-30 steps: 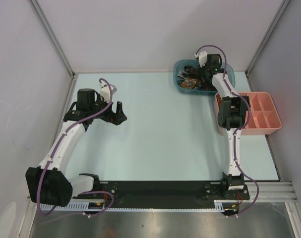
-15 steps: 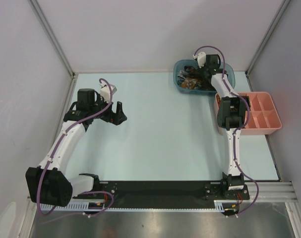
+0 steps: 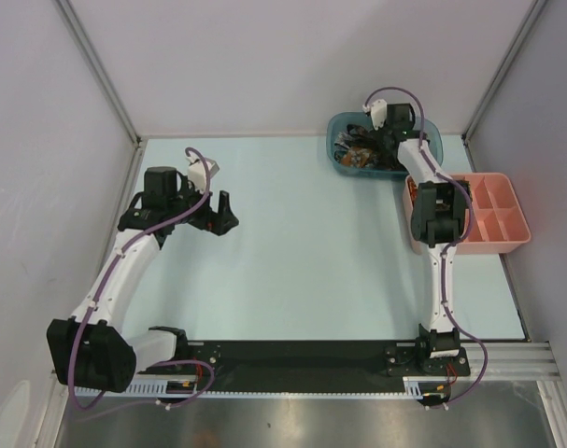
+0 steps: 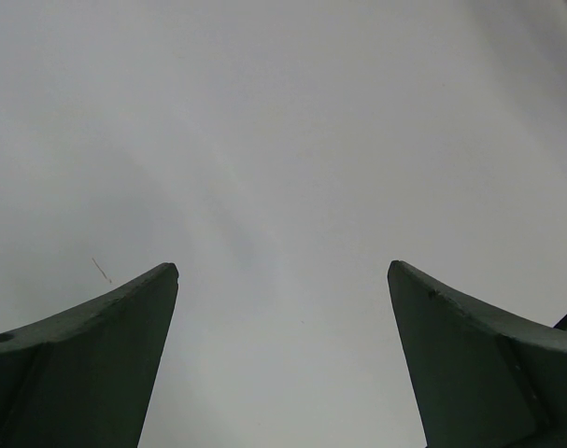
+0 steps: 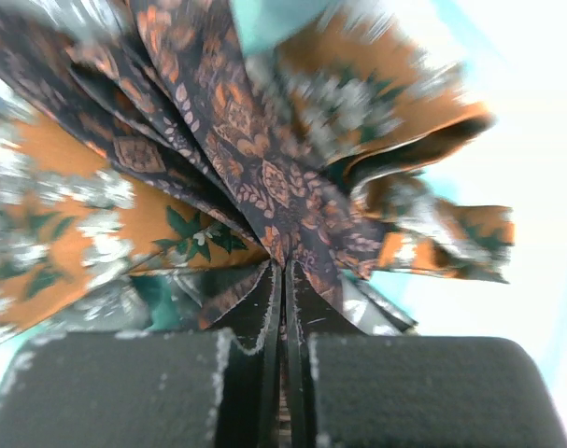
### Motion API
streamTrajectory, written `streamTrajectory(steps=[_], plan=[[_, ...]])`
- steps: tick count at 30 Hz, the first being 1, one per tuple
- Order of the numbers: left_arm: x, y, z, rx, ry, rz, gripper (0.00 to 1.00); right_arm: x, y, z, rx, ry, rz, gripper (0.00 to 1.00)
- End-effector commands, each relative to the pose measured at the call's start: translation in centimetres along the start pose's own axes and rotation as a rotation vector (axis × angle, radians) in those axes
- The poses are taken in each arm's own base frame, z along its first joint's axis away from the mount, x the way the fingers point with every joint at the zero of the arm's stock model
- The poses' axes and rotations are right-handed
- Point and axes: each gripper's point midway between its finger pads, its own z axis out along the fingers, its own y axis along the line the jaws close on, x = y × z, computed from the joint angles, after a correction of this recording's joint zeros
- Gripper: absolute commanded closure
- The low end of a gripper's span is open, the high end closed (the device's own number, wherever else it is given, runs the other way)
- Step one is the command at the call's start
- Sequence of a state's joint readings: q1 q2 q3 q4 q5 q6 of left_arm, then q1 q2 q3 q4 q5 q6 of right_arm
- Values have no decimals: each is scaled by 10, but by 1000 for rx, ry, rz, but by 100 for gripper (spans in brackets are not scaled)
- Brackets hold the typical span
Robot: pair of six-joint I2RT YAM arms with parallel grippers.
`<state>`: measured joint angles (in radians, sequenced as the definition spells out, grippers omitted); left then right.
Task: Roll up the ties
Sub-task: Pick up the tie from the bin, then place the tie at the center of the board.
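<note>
Several patterned ties (image 3: 362, 154) lie heaped in the blue tub (image 3: 431, 133) at the back right. In the right wrist view a dark brown tie with an orange pattern (image 5: 236, 121) runs down into my right gripper (image 5: 285, 280), whose jaws are pressed together on its fabric; orange and green patterned cloth (image 5: 68, 215) bunches around it. In the top view my right gripper (image 3: 388, 140) is inside the tub. My left gripper (image 3: 218, 213) hovers over bare table at the left, open and empty; its fingers (image 4: 124, 317) frame only the pale surface.
A pink compartment tray (image 3: 493, 217) stands right of the right arm, just in front of the tub. Pale walls with metal posts close the table on the left, back and right.
The left arm has shifted very slightly up. The right arm shows almost no movement, its wrist staying over the tub.
</note>
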<state>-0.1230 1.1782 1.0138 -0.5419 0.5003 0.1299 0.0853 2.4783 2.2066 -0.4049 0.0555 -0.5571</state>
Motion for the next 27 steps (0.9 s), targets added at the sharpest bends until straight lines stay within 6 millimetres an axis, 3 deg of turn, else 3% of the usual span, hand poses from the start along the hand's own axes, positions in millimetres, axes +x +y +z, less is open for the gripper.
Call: streamTrajectory(steps=[1,6,11,12,13,15,17,23,25,27], plan=[[-25,-1,-13,-19,-64,15,0,-124,-46,-102,106,-308,51,100],[-41,4,-20,-48,-99,9,1,-178,-48,-173,105,-446,67,100],[-56,9,-34,-49,-138,-21,0,-232,-22,-270,10,-610,64,100],[-58,14,-39,-54,-151,-32,0,-236,-17,-283,-8,-624,64,100],[-61,9,-42,-21,-160,-35,0,-243,-11,-309,-33,-654,64,100],[-65,16,-51,-27,-185,-50,0,-250,13,-332,-86,-678,66,100],[-67,15,-55,-21,-193,-44,1,-253,23,-367,-123,-715,82,100],[-68,10,-68,-23,-224,-13,1,-265,84,-442,-319,-810,115,100],[-68,9,-70,-19,-221,-15,1,-264,110,-452,-443,-806,150,100],[-69,7,-72,-14,-223,-4,1,-254,127,-445,-524,-762,188,100]])
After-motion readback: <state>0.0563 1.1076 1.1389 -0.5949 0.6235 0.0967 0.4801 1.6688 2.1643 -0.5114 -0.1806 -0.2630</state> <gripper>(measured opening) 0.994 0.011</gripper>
